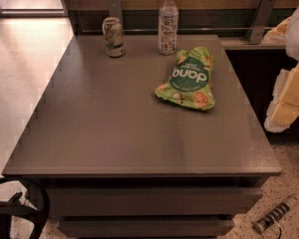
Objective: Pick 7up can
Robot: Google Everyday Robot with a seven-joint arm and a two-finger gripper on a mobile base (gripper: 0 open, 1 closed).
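Note:
The 7up can (pixel 113 36) is a small pale silvery-green can with a green logo. It stands upright at the back left of the dark grey table (pixel 114 133). My gripper (pixel 288 101) shows as a white and yellowish shape at the right edge of the camera view. It is off the table's right side, far from the can, with nothing in it that I can see.
A clear plastic bottle (pixel 168 23) with a white cap stands to the right of the can. A green snack bag (pixel 189 78) lies flat at the right middle. A wall rail runs behind the table. A power strip (pixel 276 214) lies on the floor at the lower right.

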